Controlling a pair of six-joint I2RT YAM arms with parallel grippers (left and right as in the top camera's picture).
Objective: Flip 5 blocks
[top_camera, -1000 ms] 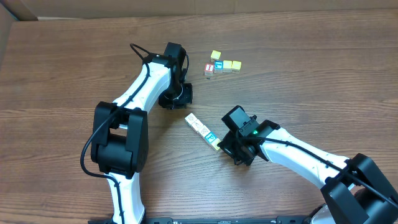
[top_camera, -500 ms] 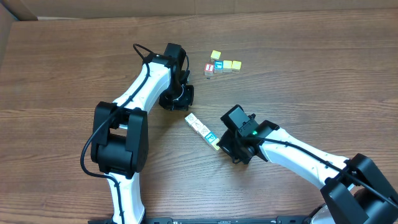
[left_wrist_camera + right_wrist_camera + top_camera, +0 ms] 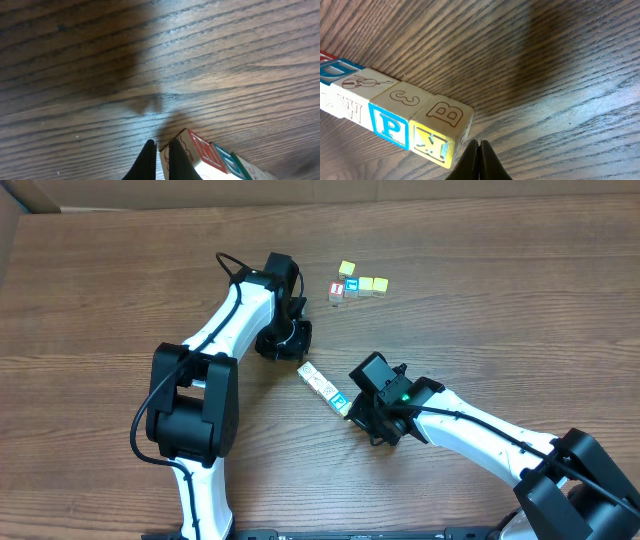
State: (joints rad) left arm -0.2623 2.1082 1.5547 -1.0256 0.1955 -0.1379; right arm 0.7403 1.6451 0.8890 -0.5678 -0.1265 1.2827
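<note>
Here, the right claw (image 3: 480, 148) is pressed together and holds nothing. Its tips sit just beside one end of a row of 5 blocks (image 3: 395, 107) lying diagonally on the table (image 3: 560, 100). That end block shows "B" on top and a yellow side with what looks like "M". The next shows "3" above a blue "P", then a violin drawing above "W". The left claw (image 3: 161, 149), likewise pressed together and empty, sits at the row's other end, beside a red-lettered face. Other cubes (image 3: 357, 285) lie well apart.
</note>
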